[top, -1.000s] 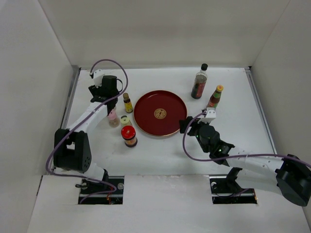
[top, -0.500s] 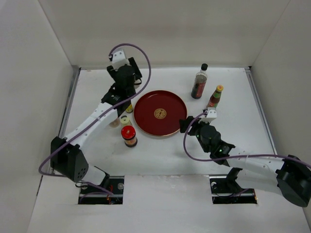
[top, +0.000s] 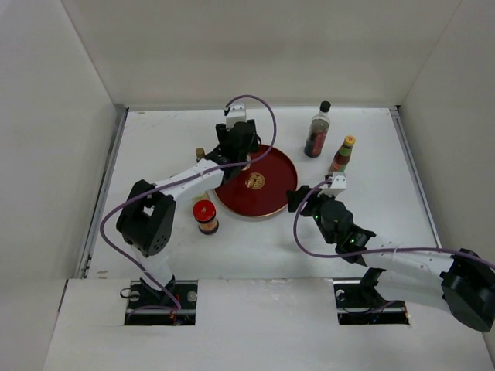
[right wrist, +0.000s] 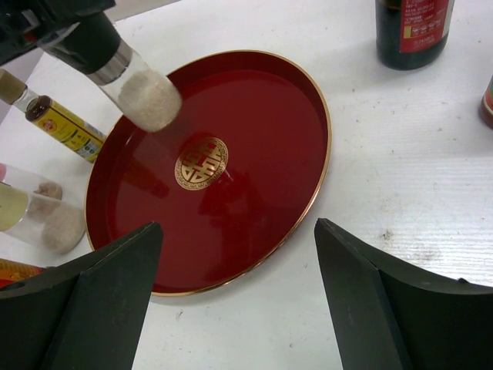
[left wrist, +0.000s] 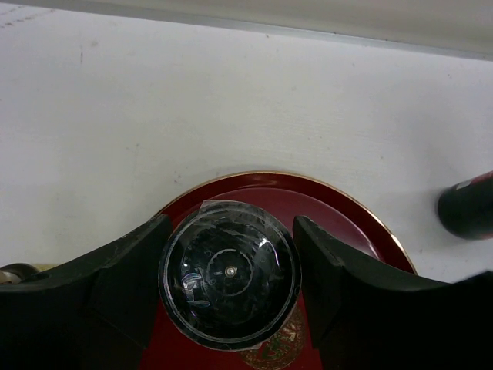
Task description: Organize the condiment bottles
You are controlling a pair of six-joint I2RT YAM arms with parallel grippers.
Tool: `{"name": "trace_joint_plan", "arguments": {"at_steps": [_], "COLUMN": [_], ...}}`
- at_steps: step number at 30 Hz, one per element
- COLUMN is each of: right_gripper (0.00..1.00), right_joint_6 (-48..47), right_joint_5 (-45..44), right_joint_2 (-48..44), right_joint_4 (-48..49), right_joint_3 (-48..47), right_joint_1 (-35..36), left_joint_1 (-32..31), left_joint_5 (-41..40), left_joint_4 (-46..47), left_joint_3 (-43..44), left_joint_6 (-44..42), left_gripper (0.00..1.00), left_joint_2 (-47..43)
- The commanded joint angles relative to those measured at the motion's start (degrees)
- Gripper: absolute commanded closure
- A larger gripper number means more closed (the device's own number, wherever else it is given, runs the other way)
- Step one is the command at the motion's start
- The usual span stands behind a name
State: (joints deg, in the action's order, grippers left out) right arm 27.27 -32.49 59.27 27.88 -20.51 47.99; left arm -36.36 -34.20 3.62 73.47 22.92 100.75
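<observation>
From above, our left claw hung over the tray's far-left rim, having swung in from the worktop's left side. Left wrist: it gripped the shaker. Right wrist: the right claw gaped, empty. Placing was underway; next, we judged, lower and release.

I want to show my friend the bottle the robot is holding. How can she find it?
Find the round red tray in the middle of the white table. Over its edge the left gripper holds a clear shaker, tilted, with white grains inside. It is the only bottle in a gripper; the others stand on the table beside the tray.
</observation>
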Motion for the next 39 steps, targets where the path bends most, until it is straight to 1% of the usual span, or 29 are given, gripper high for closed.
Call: {"name": "trace_joint_plan", "arguments": {"at_steps": [1,8,13,16,17,19,22,26,31,34,37,39], "right_gripper": [0.13,0.13,0.12,0.12,0.12,0.12,0.11,0.11,0.11,0.11,0.11,0.11], "right_joint_6": [0.07,0.07,0.33,-0.02,0.24,0.51,0.07,0.51,0.07,0.68,0.25,0.24], "right_joint_5": [-0.20,-0.20,0.32,-0.12,-0.03,0.32,-0.11,0.41,0.06,0.50,0.32,0.41], "right_joint_2": [-0.29,-0.55,-0.12,-0.64,-0.73,-0.47,-0.29,-0.12,0.24,0.41,1.11,1.99], "right_joint_4": [3.32,3.32,3.32,3.32,3.32,3.32,3.32,3.32,3.32,3.32,3.32,3.41], "right_joint_3": [-0.32,-0.14,-0.23,-0.23,-0.06,-0.05,-0.32,-0.14,-0.49,-0.32,-0.76,-0.93], "right_joint_1": [-0.31,-0.40,-0.40,-0.40,-0.40,-0.48,-0.40,-0.48,-0.40,-0.40,-0.40,-0.31], "left_joint_1": [0.54,0.90,0.72,0.55,0.37,0.19,-0.07,-0.07,1.33,3.53,6.69,9.15], "left_joint_5": [0.18,0.45,-0.52,-0.96,-1.05,-1.05,-1.40,-1.05,-0.52,-0.79,1.40,3.51], "left_joint_4": [8.33,8.69,9.04,9.83,9.74,9.65,10.09,9.04,7.99,4.83,3.33,2.28], "left_joint_3": [1.85,2.55,2.20,1.85,2.02,1.94,1.15,-0.17,-6.57,-10.97,-15.71,-17.57], "left_joint_6": [0.73,0.11,-0.42,-0.68,-0.94,-1.64,-1.82,-1.91,-1.21,0.54,3.36,4.41], "left_gripper": [0.59,0.58,0.52,0.42,0.35,0.24,0.16,0.16,0.17,0.22,0.24,0.25], "left_joint_2": [0.32,4.89,5.34,5.07,4.90,4.02,1.83,-2.21,-11.17,-16.97,-21.90,-23.40]}}
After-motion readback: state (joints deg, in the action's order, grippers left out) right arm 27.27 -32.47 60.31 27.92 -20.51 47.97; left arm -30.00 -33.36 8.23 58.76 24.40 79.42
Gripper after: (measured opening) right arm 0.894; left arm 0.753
